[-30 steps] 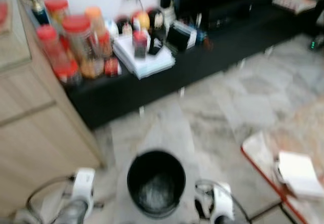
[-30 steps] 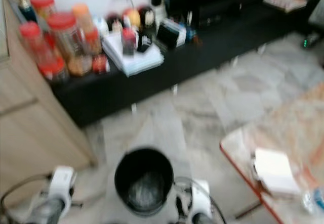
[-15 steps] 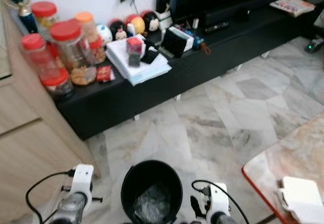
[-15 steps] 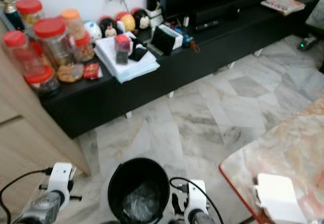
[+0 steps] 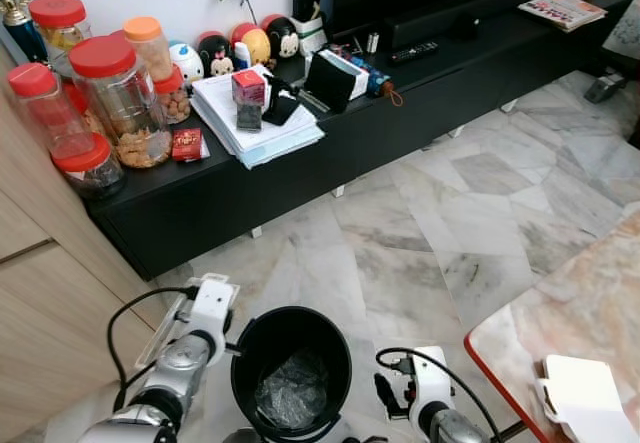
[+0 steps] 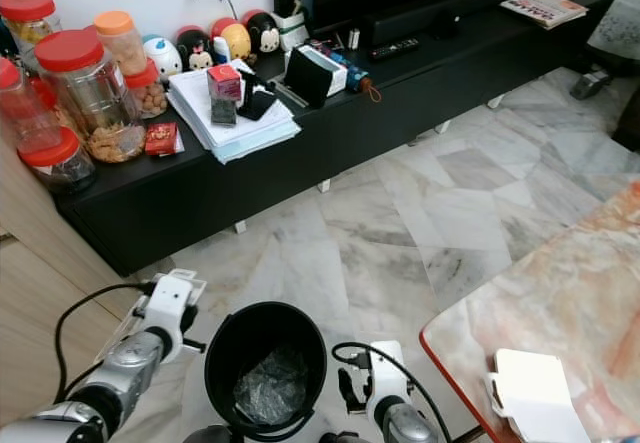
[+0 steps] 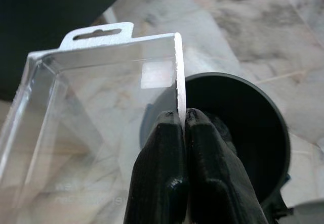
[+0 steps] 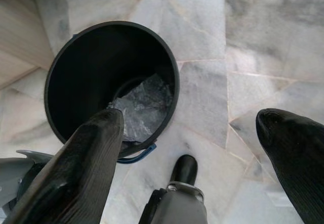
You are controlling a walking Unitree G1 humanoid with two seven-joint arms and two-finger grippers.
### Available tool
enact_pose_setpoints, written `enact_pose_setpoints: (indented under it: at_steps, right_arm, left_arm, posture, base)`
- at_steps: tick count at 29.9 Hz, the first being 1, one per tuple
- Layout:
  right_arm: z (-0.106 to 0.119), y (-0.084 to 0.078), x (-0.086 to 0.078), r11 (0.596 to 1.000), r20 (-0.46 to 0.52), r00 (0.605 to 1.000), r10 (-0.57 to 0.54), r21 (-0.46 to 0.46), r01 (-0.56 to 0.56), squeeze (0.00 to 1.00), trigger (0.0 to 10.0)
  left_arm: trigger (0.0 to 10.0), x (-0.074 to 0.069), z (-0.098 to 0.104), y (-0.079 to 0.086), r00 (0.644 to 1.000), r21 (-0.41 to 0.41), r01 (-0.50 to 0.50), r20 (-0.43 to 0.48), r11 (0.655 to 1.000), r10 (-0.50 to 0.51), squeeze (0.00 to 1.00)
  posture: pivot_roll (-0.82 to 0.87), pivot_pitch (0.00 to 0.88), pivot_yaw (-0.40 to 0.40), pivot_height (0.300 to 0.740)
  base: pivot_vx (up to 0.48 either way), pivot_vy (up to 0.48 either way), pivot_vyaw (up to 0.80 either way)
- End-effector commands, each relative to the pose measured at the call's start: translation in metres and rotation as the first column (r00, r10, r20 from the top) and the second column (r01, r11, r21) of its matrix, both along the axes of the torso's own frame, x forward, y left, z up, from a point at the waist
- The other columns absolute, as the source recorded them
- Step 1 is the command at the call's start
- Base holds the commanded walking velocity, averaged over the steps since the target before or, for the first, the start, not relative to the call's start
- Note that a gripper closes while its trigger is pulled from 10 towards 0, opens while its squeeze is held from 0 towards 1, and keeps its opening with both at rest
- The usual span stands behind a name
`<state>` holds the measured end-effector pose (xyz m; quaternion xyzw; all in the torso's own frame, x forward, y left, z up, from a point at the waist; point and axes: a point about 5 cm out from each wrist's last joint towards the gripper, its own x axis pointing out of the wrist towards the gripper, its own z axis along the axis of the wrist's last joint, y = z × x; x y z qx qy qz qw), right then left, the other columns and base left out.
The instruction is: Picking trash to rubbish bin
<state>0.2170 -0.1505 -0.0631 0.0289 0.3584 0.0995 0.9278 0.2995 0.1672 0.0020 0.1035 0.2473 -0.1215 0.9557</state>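
far left: a pale wooden cabinet (image 5: 40, 293) is standing against the end of a long black low unit (image 5: 300, 163). on the unit's left part, red-lidded jars (image 5: 105, 98) are sitting beside a stack of papers (image 5: 255, 123) with a small red box (image 5: 247, 88) on top; small round figurines (image 5: 245, 45) are lined up along the wall behind.

left gripper (image 7: 183, 120): hanging low, just left of the bin's rim, its black fingers (image 7: 162, 168) pressed together on one edge of a clear plastic package (image 7: 91, 113). the package is empty-looking and see-through, with a hang tab at its top. it is being held up off the floor, next to the bin's opening and not inside it.

centre: the black rubbish bin (image 5: 245, 353) is standing upright on the grey marble floor (image 5: 440, 223), between the two arms. crumpled clear plastic (image 8: 142, 105) is lying at its bottom.

right gripper (image 8: 190, 128): hanging just right of the bin, fingers spread wide, gripping nothing.

right: the corner of a marble-patterned table with a red edge (image 5: 580, 293) is carrying a white box (image 5: 585, 398). far right on the black unit, a magazine (image 5: 562, 8) is lying flat.
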Motion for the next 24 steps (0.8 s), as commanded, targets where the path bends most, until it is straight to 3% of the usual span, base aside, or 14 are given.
enact_pose_setpoints:
  at_steps: [1, 7, 16, 21, 24]
  right_arm:
    - [0.003, 0.002, 0.004, 0.999, 0.02, 0.999, 0.033, -0.005, -0.033, 0.0, 10.0]
    - [0.017, 0.01, 0.02, 0.993, 0.121, 0.986, 0.118, 0.01, -0.12, 0.0, 10.0]
    - [0.031, 0.016, 0.032, 0.987, 0.219, 0.965, 0.143, 0.035, -0.155, 0.0, 10.0]
    - [0.039, 0.02, 0.034, 0.981, 0.281, 0.946, 0.161, 0.063, -0.186, 0.0, 10.0]
    - [0.04, 0.021, 0.032, 0.976, 0.289, 0.942, 0.173, 0.075, -0.202, 0.0, 10.0]
  left_arm:
    - [10.0, -0.001, -0.001, -0.005, 0.999, -0.002, 0.032, -0.011, 0.999, -0.032, 0.0]
    - [10.0, 0.009, 0.008, -0.034, 0.989, -0.01, 0.146, 0.011, 0.989, -0.146, 0.0]
    - [10.0, 0.015, 0.015, -0.054, 0.983, -0.06, 0.185, 0.026, 0.981, -0.184, 0.0]
    - [10.0, 0.014, 0.018, -0.081, 0.98, -0.194, 0.198, 0.026, 0.961, -0.197, 0.0]
    - [10.0, 0.013, 0.017, -0.085, 0.98, -0.203, 0.2, 0.025, 0.958, -0.2, 0.0]
  posture:
    - [0.11, 0.21, -0.072, 0.74]
    - [0.07, 0.235, -0.092, 0.74]
    - [0.02, 0.263, -0.102, 0.74]
    - [-0.01, 0.3, -0.119, 0.74]
    - [-0.02, 0.308, -0.125, 0.74]
  base:
    - [0.0, 0.0, 0.0]
    - [0.0, 0.0, 0.0]
    - [0.0, 0.0, 0.0]
    - [0.0, 0.0, 0.0]
    - [0.0, 0.0, 0.0]
